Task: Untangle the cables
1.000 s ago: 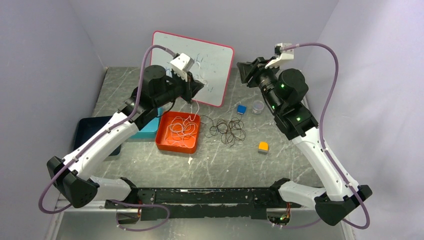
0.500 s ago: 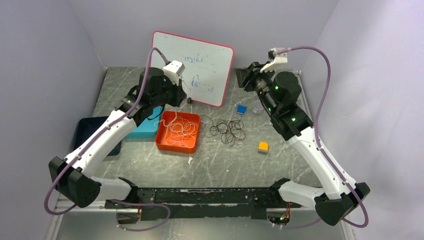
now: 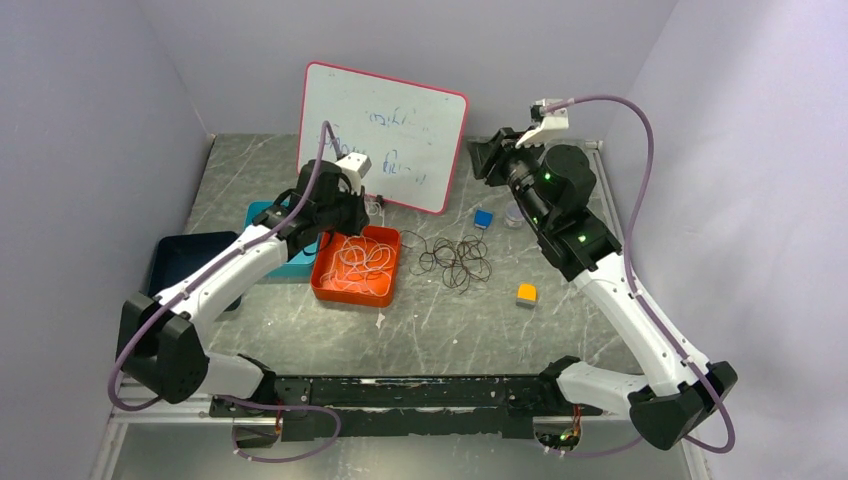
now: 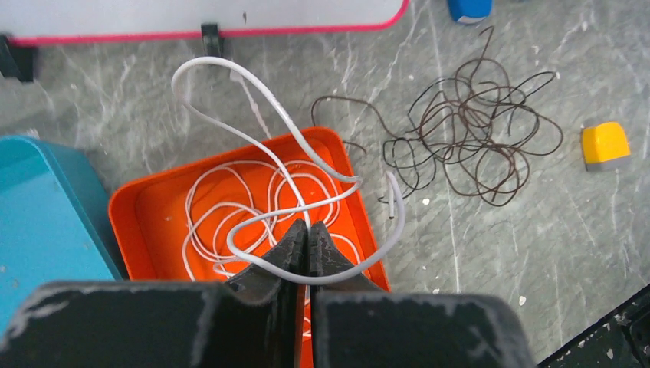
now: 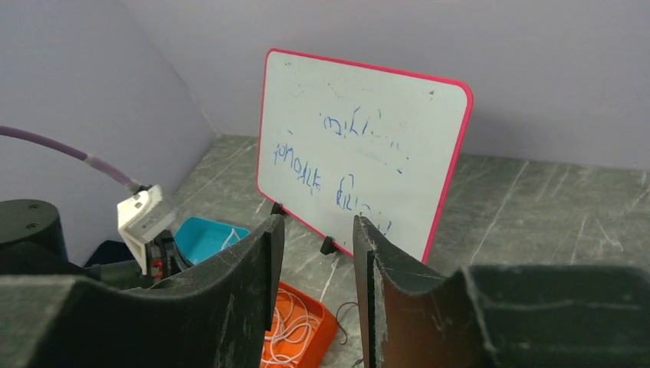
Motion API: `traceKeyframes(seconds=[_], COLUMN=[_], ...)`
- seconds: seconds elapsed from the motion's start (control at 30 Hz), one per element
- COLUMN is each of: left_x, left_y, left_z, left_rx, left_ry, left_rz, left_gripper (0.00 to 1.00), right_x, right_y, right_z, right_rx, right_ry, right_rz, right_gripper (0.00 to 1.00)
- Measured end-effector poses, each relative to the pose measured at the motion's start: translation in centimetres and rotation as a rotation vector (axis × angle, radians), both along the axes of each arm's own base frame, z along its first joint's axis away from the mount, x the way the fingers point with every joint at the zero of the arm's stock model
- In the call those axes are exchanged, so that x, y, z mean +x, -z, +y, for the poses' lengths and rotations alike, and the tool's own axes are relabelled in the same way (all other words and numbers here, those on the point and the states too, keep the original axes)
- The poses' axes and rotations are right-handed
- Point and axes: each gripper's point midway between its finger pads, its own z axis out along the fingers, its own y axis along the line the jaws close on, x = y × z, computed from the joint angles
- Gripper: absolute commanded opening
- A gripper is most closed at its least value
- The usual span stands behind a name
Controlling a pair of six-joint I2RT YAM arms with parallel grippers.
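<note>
A white cable (image 4: pixel 253 100) lies coiled in an orange tray (image 4: pixel 123 222), and one strand loops up out of it. My left gripper (image 4: pixel 308 230) is shut on that strand and holds it just above the tray. In the top view the left gripper (image 3: pixel 368 205) hangs over the far edge of the orange tray (image 3: pixel 330 290). A tangle of dark brown cables (image 3: pixel 458 262) lies on the table right of the tray, and it also shows in the left wrist view (image 4: pixel 467 130). My right gripper (image 3: pixel 486 156) is open, empty and raised at the back right, and its own view shows the jaws apart (image 5: pixel 318 230).
A whiteboard (image 3: pixel 385 135) with a pink rim stands at the back. A teal container (image 3: pixel 258 213) and a dark blue tray (image 3: pixel 180 255) sit left of the orange tray. A blue cube (image 3: pixel 483 218), a small clear cup (image 3: pixel 515 213) and a yellow cube (image 3: pixel 526 294) lie at the right.
My left gripper has come down from in front of the whiteboard to just above the orange tray, still holding the white cable. The right arm has come down slightly.
</note>
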Motion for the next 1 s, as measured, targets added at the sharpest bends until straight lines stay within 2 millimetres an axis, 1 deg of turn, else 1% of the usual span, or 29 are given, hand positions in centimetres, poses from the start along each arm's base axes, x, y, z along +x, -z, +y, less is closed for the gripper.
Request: traceKeyframes(seconds=[0.17,0.37,0.5,0.73,0.83,1.0], left_x=[-0.9,-2.8,-3.2,-4.2,-4.6,-4.7], left_y=[3.0,6.5,8.1,12.1,13.1,13.1], left_z=[0.6,1.6,1.8,2.3,2.5,2.6], left_rx=[0.012,0.037,0.064,0.134,0.15,0.151], left_ry=[-0.035,-0.068,-0.075,-0.084,-0.091,-0.104], left_rz=[0.083,0.189,0.243,0.371,0.408,0.415], left_gripper=[0.07,0.07,0.07,0.07,0.16,0.39], right_x=[0.1,0.4,0.6,0.7,0.7,0.7], right_y=[0.7,1.8,2.4,2.7,2.7,2.8], right_z=[0.1,0.3,0.7,0.7,0.8,0.9], right_rx=[-0.007,-0.018,-0.025,-0.029,-0.029,-0.03], right_ry=[-0.001,-0.005,-0.015,-0.016,-0.018,-0.022], right_rz=[0.012,0.032,0.044,0.05,0.05,0.052], right_gripper=[0.42,0.42,0.42,0.42,0.43,0.43])
